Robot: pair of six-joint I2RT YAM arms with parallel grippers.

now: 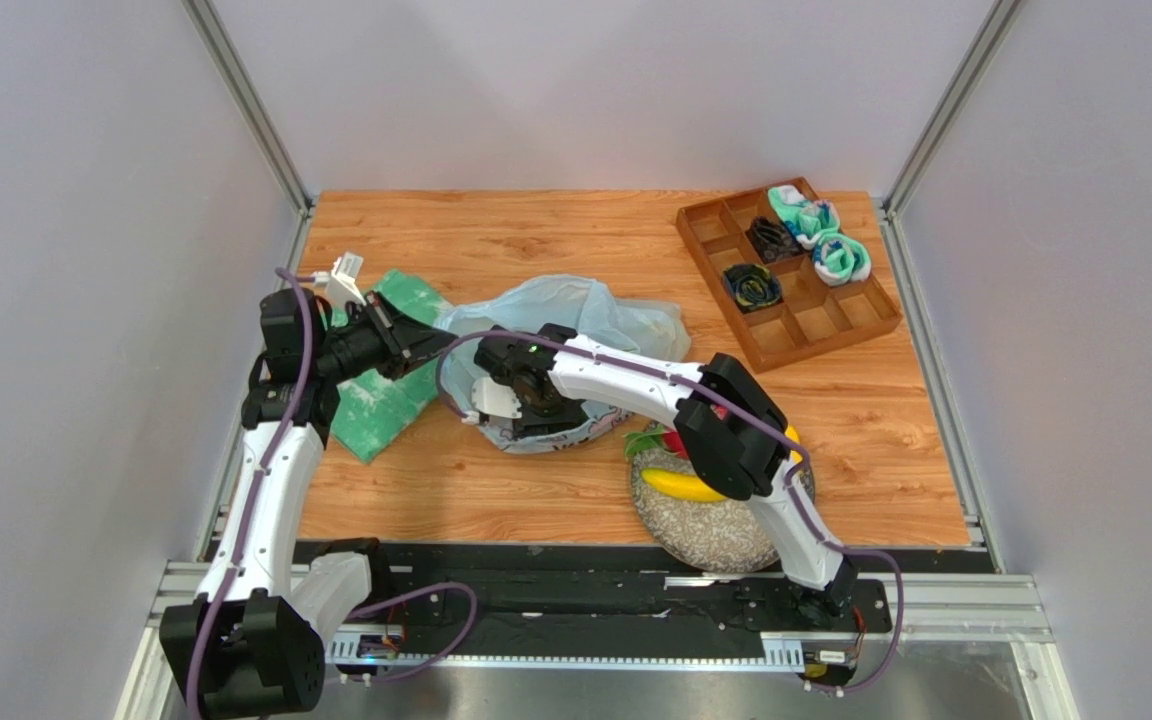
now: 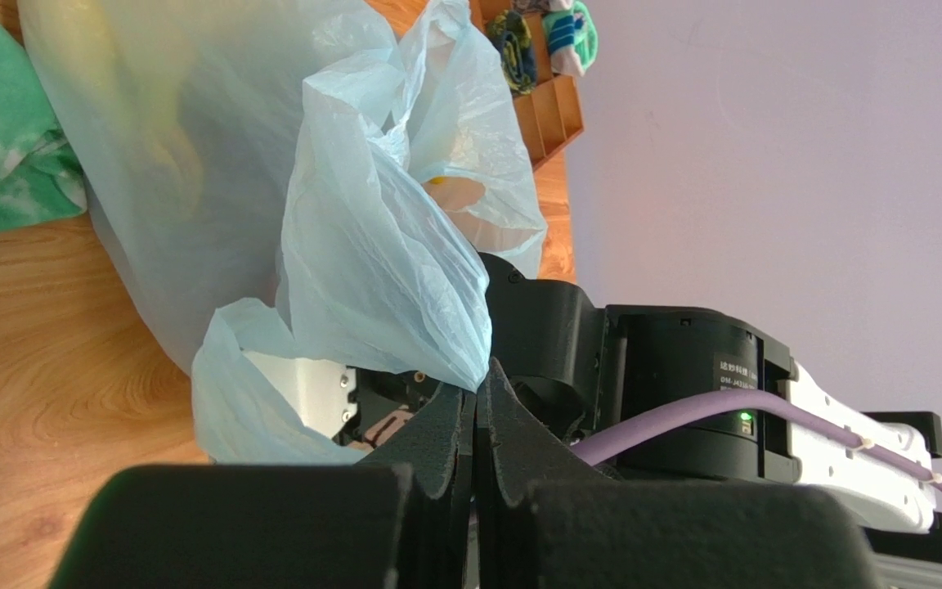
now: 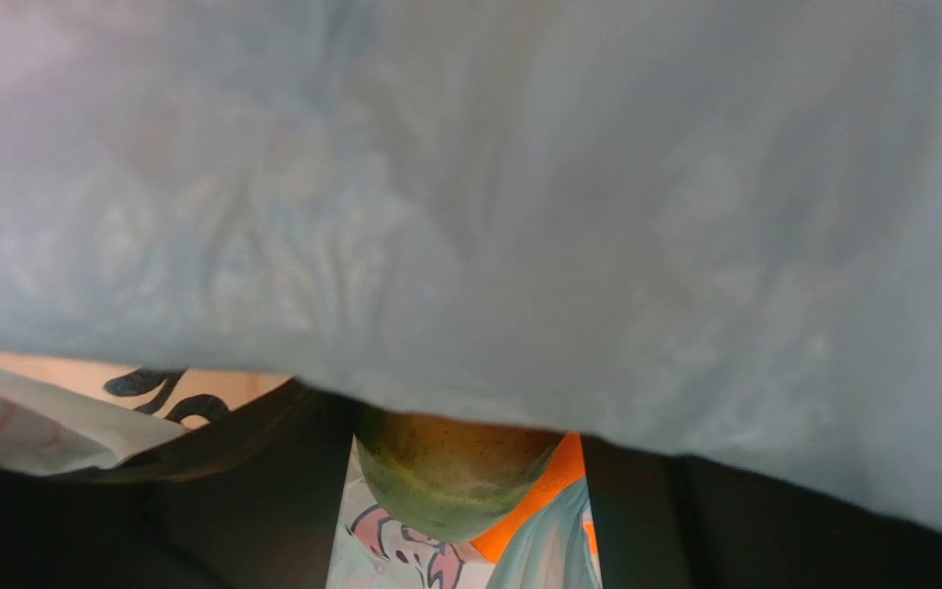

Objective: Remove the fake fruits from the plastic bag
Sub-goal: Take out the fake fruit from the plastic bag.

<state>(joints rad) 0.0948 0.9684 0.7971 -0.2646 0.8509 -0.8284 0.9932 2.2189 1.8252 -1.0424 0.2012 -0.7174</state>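
The left end effector (image 2: 476,411) is pressed together, pinching the rim of the plastic bag (image 1: 597,315), while inside that bag the right end effector (image 3: 461,497) flanks a green mango (image 3: 451,466), though I cannot tell whether it grips it.

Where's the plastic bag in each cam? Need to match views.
Top external: plastic bag at table centre.
Left wrist: fills upper left and centre, fold pinched by left end effector.
Right wrist: pale film across the upper frame.
Shared landmark: wooden sock tray, top right in top external, top centre in left wrist; absent from right wrist.
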